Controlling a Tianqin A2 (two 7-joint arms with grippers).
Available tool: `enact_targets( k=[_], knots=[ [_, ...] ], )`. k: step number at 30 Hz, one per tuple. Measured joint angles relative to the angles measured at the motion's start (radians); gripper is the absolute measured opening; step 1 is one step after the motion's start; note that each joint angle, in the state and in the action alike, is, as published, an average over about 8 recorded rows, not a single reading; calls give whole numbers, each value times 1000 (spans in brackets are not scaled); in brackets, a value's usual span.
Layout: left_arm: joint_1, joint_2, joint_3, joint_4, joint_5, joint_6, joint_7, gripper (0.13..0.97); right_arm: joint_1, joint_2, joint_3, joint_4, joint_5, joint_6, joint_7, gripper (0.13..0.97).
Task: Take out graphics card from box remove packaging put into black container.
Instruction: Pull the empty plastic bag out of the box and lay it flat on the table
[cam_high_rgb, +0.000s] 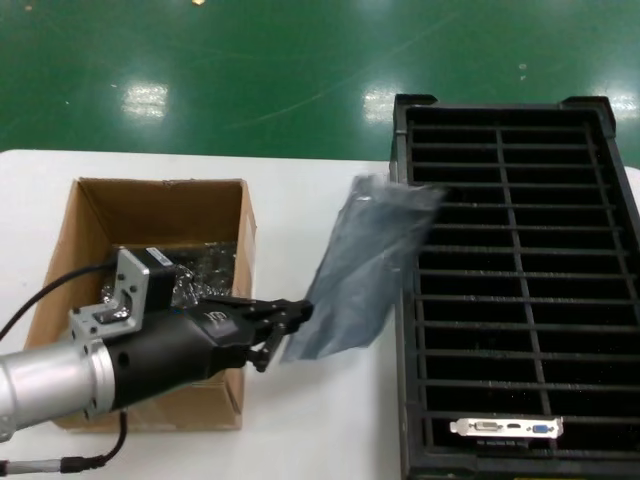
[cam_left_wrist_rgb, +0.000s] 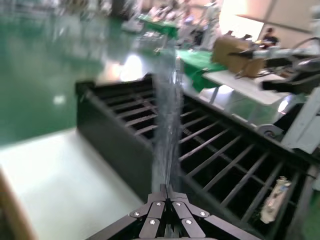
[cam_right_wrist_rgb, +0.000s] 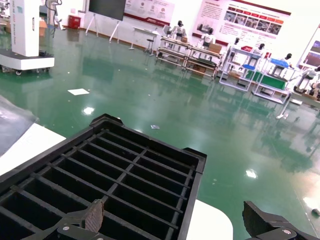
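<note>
My left gripper is shut on the lower corner of the packaging, a crinkly grey-blue bag held up between the box and the black container. In the left wrist view the bag rises straight out of the closed jaws of the left gripper, beside the crate wall. The graphics card stands in the container's nearest slot, silver bracket up; it also shows as the graphics card. My right gripper is open near the container, out of the head view.
Dark crinkly bagged bundles lie inside the open cardboard box. Box and crate stand on a white table, with a strip of bare top between them. Green floor lies beyond the table's far edge.
</note>
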Motion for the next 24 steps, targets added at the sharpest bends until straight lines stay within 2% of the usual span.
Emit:
enact_targets(
  k=[4, 7, 9, 11, 14, 17, 20, 24],
  knots=[
    [-151, 18, 182, 107, 41, -34, -183, 142, 0, 0, 0, 0, 0, 0, 0, 966],
    [-243, 37, 288, 163, 86, -54, -305, 148, 0, 0, 0, 0, 0, 0, 0, 966],
    [-287, 54, 332, 194, 128, -57, -382, 153, 0, 0, 0, 0, 0, 0, 0, 966],
    [-314, 74, 351, 217, 183, -49, -456, 157, 0, 0, 0, 0, 0, 0, 0, 966],
    [-330, 103, 340, 235, 288, -23, -570, 177, 0, 0, 0, 0, 0, 0, 0, 966],
    [-320, 126, 290, 228, 400, 7, -670, 208, 0, 0, 0, 0, 0, 0, 0, 966],
    [-286, 131, 204, 184, 493, 17, -722, 238, 0, 0, 0, 0, 0, 0, 0, 966],
    [-209, 102, 51, 80, 584, -30, -685, 293, 0, 0, 0, 0, 0, 0, 0, 966]
  ],
)
